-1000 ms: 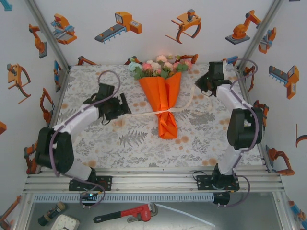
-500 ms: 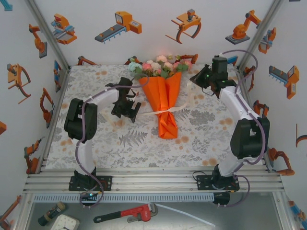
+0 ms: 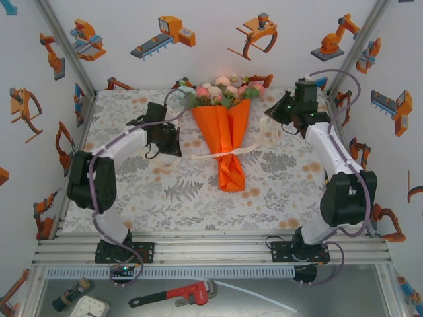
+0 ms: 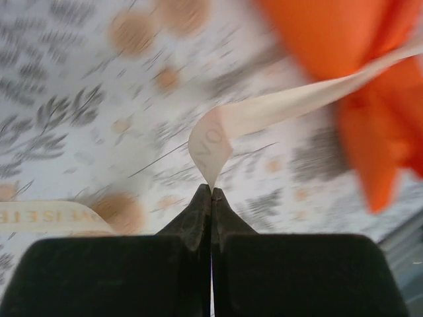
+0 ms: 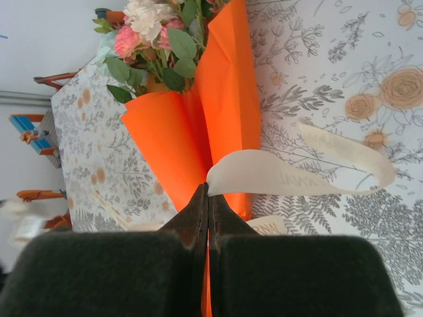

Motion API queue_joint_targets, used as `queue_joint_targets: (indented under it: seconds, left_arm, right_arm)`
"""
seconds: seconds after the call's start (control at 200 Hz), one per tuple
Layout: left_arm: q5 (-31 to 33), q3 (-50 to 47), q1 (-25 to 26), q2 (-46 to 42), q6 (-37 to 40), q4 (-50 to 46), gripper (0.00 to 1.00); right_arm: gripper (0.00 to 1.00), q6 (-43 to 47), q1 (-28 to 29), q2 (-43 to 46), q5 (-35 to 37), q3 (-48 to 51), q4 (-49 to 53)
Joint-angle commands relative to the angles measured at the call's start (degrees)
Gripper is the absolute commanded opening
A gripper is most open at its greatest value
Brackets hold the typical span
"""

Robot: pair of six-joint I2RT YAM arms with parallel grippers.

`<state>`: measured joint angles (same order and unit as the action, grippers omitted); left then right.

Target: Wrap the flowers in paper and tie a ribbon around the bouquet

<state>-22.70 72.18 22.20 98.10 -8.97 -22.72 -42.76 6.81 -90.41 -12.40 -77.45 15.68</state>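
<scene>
The bouquet [image 3: 226, 142] lies in the middle of the table, a cone of orange paper [image 3: 221, 125] with its flowers [image 3: 219, 92] toward the back wall. A cream ribbon [image 3: 228, 153] bands the cone's waist. My left gripper [image 3: 177, 152] sits left of the cone, shut on one ribbon end [image 4: 277, 109], which runs taut toward the paper [image 4: 344, 39]. My right gripper [image 3: 272, 117] hovers right of the blooms, shut on the other ribbon end [image 5: 277, 173], which curls in a loop. Paper [image 5: 225, 86] and flowers [image 5: 149, 30] lie beyond its fingertips.
A grey-and-orange floral cloth [image 3: 185, 195] covers the table, with walls close on three sides. Another flat stretch of ribbon [image 4: 46, 216] lies on the cloth near the left gripper. A red pipe wrench [image 3: 182, 294] rests below the front rail.
The left gripper was open beside the cone; it has shut on the ribbon end and pulled back to the left. The right arm rose slightly, still holding its end.
</scene>
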Motion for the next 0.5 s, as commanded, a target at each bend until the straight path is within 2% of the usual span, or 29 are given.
queue_joint_targets:
  seconds: [0.0,0.08,0.14,0.295,0.496]
  left_arm:
    - [-13.4,-0.4,1.8,-6.0,-9.9,17.6,0.00]
    - [-14.5,-0.2,3.4,-7.9,-12.3,24.1,0.00]
    - [-15.7,1.1,4.7,-7.9,-11.3,26.2,0.00]
    - [-15.3,5.4,9.0,-6.3,1.7,18.6,0.00]
    - [-9.8,5.5,10.3,-5.5,4.7,15.3,0.00]
  right_arm:
    - [0.00,1.1,0.5,3.0,3.5,1.5,3.1]
    - [0.00,-0.9,1.1,3.6,6.1,2.1,3.8]
    - [0.00,-2.6,1.6,3.5,6.9,2.1,4.2]
    - [0.00,-7.2,4.2,1.8,6.0,-0.3,5.5]
    - [0.00,-13.6,9.9,0.6,5.4,-2.7,4.9]
